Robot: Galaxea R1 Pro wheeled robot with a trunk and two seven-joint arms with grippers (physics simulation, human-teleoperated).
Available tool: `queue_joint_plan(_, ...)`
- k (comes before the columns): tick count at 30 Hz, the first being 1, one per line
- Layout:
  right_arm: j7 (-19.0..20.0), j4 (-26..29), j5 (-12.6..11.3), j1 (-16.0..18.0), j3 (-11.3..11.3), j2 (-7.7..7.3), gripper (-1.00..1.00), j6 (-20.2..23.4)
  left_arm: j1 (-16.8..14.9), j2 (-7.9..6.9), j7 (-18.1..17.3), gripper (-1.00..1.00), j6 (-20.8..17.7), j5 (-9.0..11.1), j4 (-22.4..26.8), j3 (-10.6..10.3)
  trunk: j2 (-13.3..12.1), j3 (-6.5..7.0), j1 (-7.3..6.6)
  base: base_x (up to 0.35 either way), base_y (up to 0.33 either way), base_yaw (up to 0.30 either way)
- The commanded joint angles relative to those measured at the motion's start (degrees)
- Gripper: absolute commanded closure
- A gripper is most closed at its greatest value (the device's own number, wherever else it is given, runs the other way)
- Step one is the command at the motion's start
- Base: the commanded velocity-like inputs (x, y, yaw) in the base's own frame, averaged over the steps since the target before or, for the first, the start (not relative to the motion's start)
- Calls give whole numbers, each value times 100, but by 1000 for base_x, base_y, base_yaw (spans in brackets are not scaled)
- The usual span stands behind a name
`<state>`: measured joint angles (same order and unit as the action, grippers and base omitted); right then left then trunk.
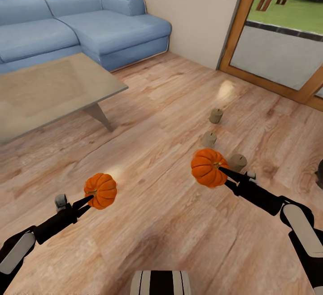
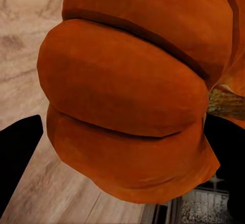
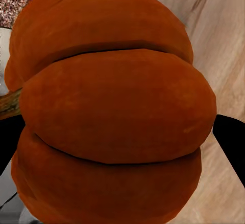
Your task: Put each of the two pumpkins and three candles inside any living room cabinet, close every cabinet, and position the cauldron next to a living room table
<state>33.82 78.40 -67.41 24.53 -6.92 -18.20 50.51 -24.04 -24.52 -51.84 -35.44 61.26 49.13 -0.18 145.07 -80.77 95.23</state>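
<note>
You have a pumpkin in each gripper, both lifted clear of the wooden floor (image 1: 170,223). Your left gripper (image 1: 88,199) has its jaws clamped on the smaller pumpkin (image 1: 101,190), held out ahead of the left arm; in the left wrist view that pumpkin (image 2: 138,96) bulges between the two black fingers (image 2: 18,155), its ribs running across the frame with floor planks behind it. Your right gripper (image 1: 223,172) is closed on the larger pumpkin (image 1: 208,167), gripping it near the stem end, and in the right wrist view the pumpkin (image 3: 112,116) sits squeezed between dark fingers (image 3: 232,137) at either edge. The three candles stand upright on the floor beyond your right hand, in a loose line: the nearest candle (image 1: 237,162) is just beside the larger pumpkin as you see it from the head camera, the middle candle (image 1: 209,139) a little farther out, and the farthest candle (image 1: 216,115) beyond that, each apart from the others. The coffee table (image 1: 54,86) with its grey reflective top and angled leg stands to your front left, well apart from the candles, and the blue corner sofa (image 1: 85,23) runs behind it against the wall. A wood-framed glass door (image 1: 269,57) to the garden is at the far right.
</note>
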Motion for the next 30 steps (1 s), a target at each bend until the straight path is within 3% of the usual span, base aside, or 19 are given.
queue_joint_plan(1, 10, 3, -71, 2, -7, 0, 100, 39, -5, 0, -2, 100, -57, 53, 0, 1, 0, 20, -4, 0, 0, 289)
queue_joint_plan(8, 42, 1, -71, 4, -8, -2, 100, 2, -5, 0, -2, 100, -59, 53, -2, 1, -9, 175, -22, 0, 0, 216)
queue_joint_plan(30, 48, -78, -71, 4, -12, -9, 100, -14, -5, 0, -2, 100, -56, 53, -9, 1, -39, 662, -78, 0, 0, 4)
